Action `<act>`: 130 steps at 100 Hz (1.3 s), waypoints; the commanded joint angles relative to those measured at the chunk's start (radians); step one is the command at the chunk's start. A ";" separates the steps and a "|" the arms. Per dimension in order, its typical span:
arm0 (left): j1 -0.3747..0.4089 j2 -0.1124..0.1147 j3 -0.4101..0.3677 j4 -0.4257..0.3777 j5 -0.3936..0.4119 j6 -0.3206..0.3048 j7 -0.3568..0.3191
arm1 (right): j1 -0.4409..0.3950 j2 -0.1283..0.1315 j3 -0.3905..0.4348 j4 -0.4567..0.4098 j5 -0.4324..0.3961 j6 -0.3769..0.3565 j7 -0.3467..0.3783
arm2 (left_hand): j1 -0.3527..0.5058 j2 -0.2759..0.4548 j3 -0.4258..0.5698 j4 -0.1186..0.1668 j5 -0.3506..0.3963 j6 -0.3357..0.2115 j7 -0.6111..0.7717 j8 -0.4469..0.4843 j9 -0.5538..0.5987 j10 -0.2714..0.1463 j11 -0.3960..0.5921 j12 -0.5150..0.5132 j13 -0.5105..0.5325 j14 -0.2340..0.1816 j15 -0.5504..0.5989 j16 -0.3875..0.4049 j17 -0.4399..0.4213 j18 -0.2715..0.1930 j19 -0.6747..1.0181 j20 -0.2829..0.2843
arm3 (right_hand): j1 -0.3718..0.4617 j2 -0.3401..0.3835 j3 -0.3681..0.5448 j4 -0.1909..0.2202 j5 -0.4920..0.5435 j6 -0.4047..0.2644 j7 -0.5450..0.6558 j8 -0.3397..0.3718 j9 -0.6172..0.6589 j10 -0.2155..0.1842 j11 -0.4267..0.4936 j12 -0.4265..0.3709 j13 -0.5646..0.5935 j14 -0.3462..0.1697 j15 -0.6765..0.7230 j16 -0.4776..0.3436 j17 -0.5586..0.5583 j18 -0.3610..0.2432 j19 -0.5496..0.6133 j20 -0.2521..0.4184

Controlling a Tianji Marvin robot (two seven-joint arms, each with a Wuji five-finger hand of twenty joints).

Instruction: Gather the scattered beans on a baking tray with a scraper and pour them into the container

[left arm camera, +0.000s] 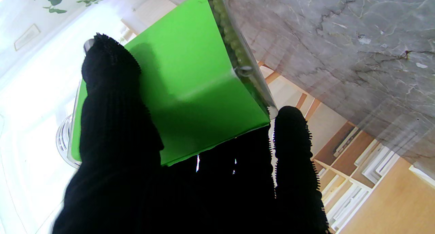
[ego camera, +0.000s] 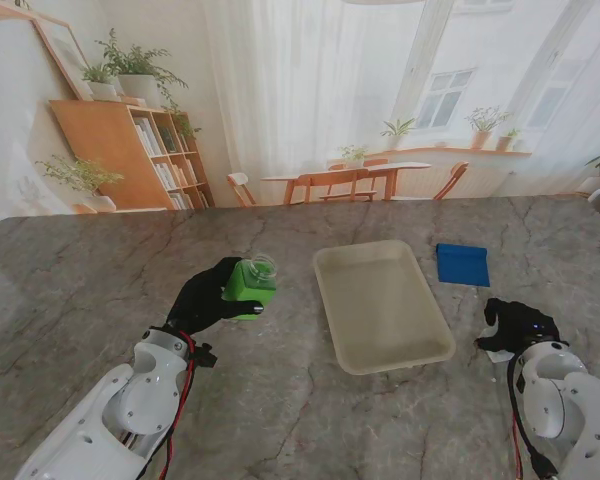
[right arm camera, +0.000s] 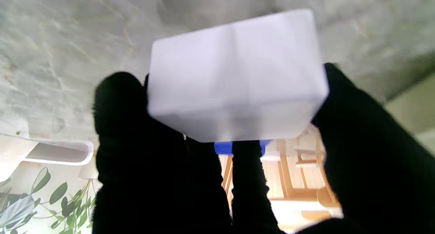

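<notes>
My left hand [ego camera: 202,300] is shut on a clear jar with a green label [ego camera: 252,284], left of the cream baking tray [ego camera: 380,300]. In the left wrist view my gloved fingers [left arm camera: 115,125] wrap the jar [left arm camera: 190,91], and green beans [left arm camera: 231,40] show through its clear side. The blue scraper [ego camera: 463,264] lies flat on the table to the right of the tray's far end. My right hand [ego camera: 518,322] sits nearer to me than the scraper, shut on a white box [right arm camera: 234,74]. No beans can be made out on the tray.
The grey marble table [ego camera: 80,300] extends far to the left of the jar. The tray's rim [right arm camera: 61,152] and a sliver of the scraper [right arm camera: 222,147] show in the right wrist view. A printed room backdrop [ego camera: 300,100] stands beyond the table's far edge.
</notes>
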 commanded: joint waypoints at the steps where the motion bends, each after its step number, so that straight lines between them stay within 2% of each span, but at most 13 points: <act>1: 0.002 -0.005 0.004 0.002 -0.003 -0.007 0.004 | 0.002 -0.009 0.010 -0.050 0.019 0.007 0.002 | 0.277 0.137 0.180 0.093 0.085 -0.146 0.137 0.031 0.120 -0.174 0.161 0.085 0.013 -0.025 0.029 0.018 -0.011 0.012 0.000 0.035 | 0.352 0.005 0.161 0.024 0.027 -0.019 0.022 -0.028 0.087 -0.103 0.140 0.015 0.057 -0.185 0.043 0.009 0.031 -0.212 0.034 -0.008; 29: -0.006 -0.007 0.022 0.010 -0.017 -0.032 0.004 | 0.032 -0.028 0.022 -0.196 0.116 0.010 0.009 | 0.277 0.134 0.180 0.093 0.085 -0.149 0.140 0.033 0.120 -0.176 0.161 0.084 0.012 -0.026 0.029 0.017 -0.011 0.013 0.000 0.036 | 0.355 -0.003 0.161 0.024 0.044 -0.038 0.031 -0.045 0.101 -0.110 0.132 0.014 0.058 -0.182 0.042 0.014 0.031 -0.205 0.033 -0.007; 54: -0.019 -0.010 0.043 0.023 -0.042 -0.055 -0.002 | 0.116 -0.036 -0.037 -0.260 0.202 -0.035 0.022 | 0.277 0.131 0.180 0.093 0.094 -0.171 0.159 0.036 0.124 -0.178 0.162 0.082 0.016 -0.029 0.030 0.017 -0.009 0.013 0.000 0.036 | 0.354 0.010 0.154 0.022 0.034 -0.041 0.041 -0.050 0.095 -0.119 0.127 0.021 0.052 -0.193 0.036 0.019 0.026 -0.211 0.025 -0.008; 86: -0.023 -0.016 0.053 0.030 -0.093 -0.080 -0.012 | 0.216 -0.046 -0.166 -0.259 0.291 -0.189 -0.013 | 0.277 0.120 0.179 0.091 0.114 -0.189 0.184 -0.002 0.141 -0.180 0.161 0.071 0.028 -0.027 0.029 0.014 -0.005 0.011 -0.001 0.034 | 0.348 0.032 0.138 0.025 0.012 -0.058 0.050 -0.052 0.083 -0.136 0.128 0.025 0.046 -0.214 0.024 0.027 0.021 -0.239 0.014 -0.006; 90: -0.022 -0.017 0.053 0.029 -0.101 -0.082 -0.013 | 0.225 -0.047 -0.181 -0.259 0.299 -0.211 -0.020 | 0.278 0.120 0.179 0.090 0.108 -0.191 0.213 -0.032 0.143 -0.180 0.161 0.068 0.030 -0.026 0.030 0.012 -0.002 0.008 -0.003 0.032 | 0.347 0.034 0.137 0.025 0.008 -0.059 0.050 -0.053 0.081 -0.137 0.128 0.025 0.045 -0.215 0.023 0.028 0.021 -0.240 0.013 -0.005; 130: -0.018 -0.022 0.055 0.027 -0.168 -0.113 -0.034 | 0.279 -0.061 -0.303 -0.258 0.328 -0.398 -0.107 | 0.279 0.103 0.178 0.090 0.125 -0.197 0.221 -0.048 0.157 -0.175 0.161 0.061 0.037 -0.022 0.032 0.011 -0.002 0.013 -0.004 0.031 | 0.338 0.050 0.128 0.029 -0.013 -0.076 0.066 -0.058 0.067 -0.156 0.136 0.022 0.041 -0.237 0.012 0.036 0.017 -0.263 0.002 0.002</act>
